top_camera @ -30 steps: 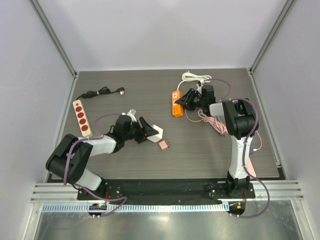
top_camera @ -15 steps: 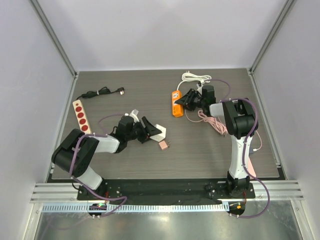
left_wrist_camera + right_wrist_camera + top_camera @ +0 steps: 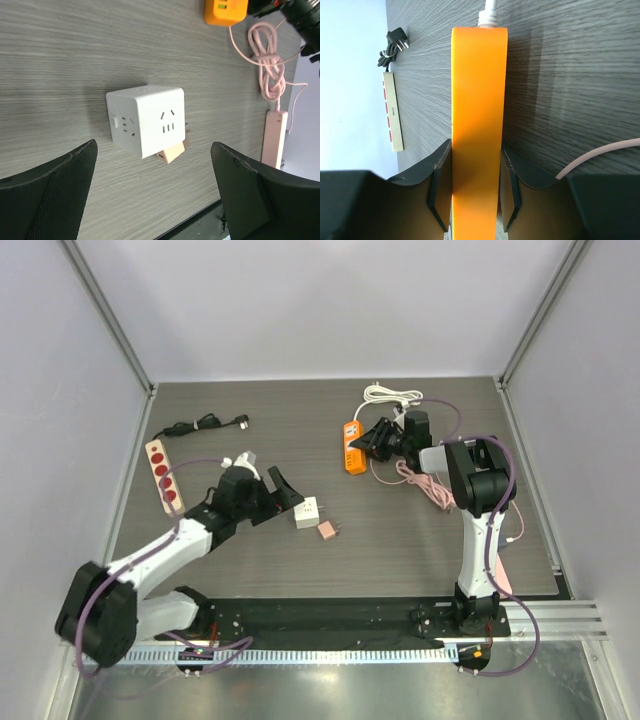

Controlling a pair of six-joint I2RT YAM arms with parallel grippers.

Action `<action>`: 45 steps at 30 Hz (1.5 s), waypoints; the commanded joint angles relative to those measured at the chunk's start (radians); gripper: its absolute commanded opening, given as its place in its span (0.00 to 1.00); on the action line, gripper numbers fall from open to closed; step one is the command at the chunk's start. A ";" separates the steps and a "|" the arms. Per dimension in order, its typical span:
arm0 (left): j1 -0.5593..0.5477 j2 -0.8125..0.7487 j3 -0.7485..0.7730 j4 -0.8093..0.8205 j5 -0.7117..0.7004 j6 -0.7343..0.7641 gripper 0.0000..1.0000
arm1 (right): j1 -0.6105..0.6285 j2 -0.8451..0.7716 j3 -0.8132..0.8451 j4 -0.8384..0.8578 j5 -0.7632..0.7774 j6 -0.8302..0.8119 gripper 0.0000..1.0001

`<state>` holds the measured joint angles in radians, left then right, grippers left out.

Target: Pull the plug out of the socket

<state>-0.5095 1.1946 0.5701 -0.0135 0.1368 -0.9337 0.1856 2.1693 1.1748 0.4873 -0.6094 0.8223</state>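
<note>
Top view: L gripper (image 3: pixel 283 490) spread wide, empty, just left of white cube socket (image 3: pixel 307 511). The pink plug (image 3: pixel 327 530) lies detached on the table, just beside it. R wrist view only: R gripper (image 3: pixel 476 192) pinches orange power strip (image 3: pixel 476 90) by its sides.

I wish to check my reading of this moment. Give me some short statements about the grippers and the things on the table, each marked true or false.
1. The right gripper is shut on the orange power strip. True.
2. The left gripper holds the white cube socket. False: it is open, and the socket lies free on the table.
3. A pink plug lies on the table near the white cube socket. True.
4. The strip with red buttons lies by the right wall. False: it lies at the table's left edge.
</note>
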 commanded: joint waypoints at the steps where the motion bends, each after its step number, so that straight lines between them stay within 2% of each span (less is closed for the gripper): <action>1: -0.001 -0.142 0.066 -0.248 -0.124 0.067 0.95 | -0.003 0.043 -0.006 -0.064 0.066 -0.091 0.01; 6: -0.001 -0.257 0.088 -0.322 -0.158 0.059 0.94 | -0.003 0.053 0.006 -0.092 0.089 -0.127 0.15; 10: -0.001 -0.236 0.137 -0.318 -0.177 0.081 0.92 | 0.002 0.038 0.046 -0.179 0.129 -0.192 0.28; 13: -0.001 -0.187 0.181 -0.255 -0.167 0.102 0.90 | 0.003 -0.024 0.057 -0.271 0.215 -0.282 0.44; 14: -0.001 -0.181 0.191 -0.237 -0.175 0.110 0.90 | 0.003 -0.038 0.059 -0.311 0.239 -0.299 0.54; 17: -0.001 -0.167 0.197 -0.152 -0.203 0.131 0.90 | 0.003 -0.087 0.062 -0.351 0.290 -0.344 0.68; 20: -0.001 -0.149 0.165 -0.039 -0.216 0.138 0.90 | 0.017 -0.126 0.078 -0.392 0.330 -0.377 0.75; 24: -0.007 -0.083 0.171 0.010 -0.250 0.185 0.88 | 0.063 -0.187 0.095 -0.509 0.463 -0.434 0.83; 26: -0.030 -0.037 0.185 0.085 -0.284 0.223 0.88 | 0.074 -0.236 0.086 -0.545 0.555 -0.437 0.89; 28: -0.043 0.005 0.200 0.150 -0.313 0.245 0.88 | 0.095 -0.273 0.071 -0.564 0.653 -0.443 0.90; 29: -0.050 0.061 0.211 0.232 -0.315 0.254 0.88 | 0.107 -0.293 0.071 -0.587 0.709 -0.465 0.91; 31: -0.058 0.132 0.272 0.297 -0.312 0.274 0.88 | 0.129 -0.339 0.078 -0.605 0.756 -0.471 0.92; 32: -0.058 0.208 0.304 0.317 -0.295 0.288 0.88 | 0.133 -0.351 0.088 -0.637 0.775 -0.473 0.92; 34: -0.064 0.270 0.379 0.342 -0.263 0.311 0.87 | 0.152 -0.394 0.112 -0.668 0.841 -0.471 0.94; 36: -0.080 0.322 0.392 0.391 -0.217 0.354 0.87 | 0.158 -0.431 0.114 -0.700 0.870 -0.450 0.94; 41: -0.092 0.332 0.266 0.520 -0.178 0.395 0.87 | 0.158 -0.534 0.135 -0.885 0.954 -0.339 0.94; 45: -0.107 0.315 0.218 0.512 -0.166 0.417 0.84 | 0.158 -0.690 0.047 -0.992 1.094 -0.325 0.94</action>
<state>-0.6060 1.5307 0.8093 0.4145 -0.0471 -0.5652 0.3450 1.6184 1.2564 -0.3744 0.3241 0.4564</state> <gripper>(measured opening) 0.840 0.940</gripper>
